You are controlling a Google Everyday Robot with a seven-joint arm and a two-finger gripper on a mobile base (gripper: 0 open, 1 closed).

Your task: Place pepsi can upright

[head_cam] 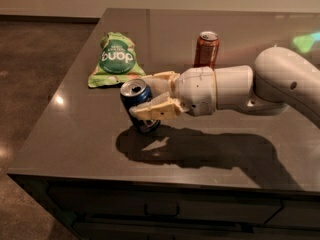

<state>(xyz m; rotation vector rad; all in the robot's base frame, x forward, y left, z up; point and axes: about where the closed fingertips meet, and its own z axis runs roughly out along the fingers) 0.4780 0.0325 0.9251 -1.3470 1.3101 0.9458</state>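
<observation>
The pepsi can [138,105] is dark blue with a silver top, near the middle of the dark table. It stands almost upright, leaning slightly, its base at or just above the tabletop. My gripper [150,98] reaches in from the right on a white arm [235,89]. Its cream fingers [157,110] are shut on the can, one in front and one behind.
A reddish-orange can [206,49] stands upright behind the arm. A green snack bag [115,59] lies flat at the back left. The table's front edge [150,176] is close below the can, its left edge [55,91] to the left.
</observation>
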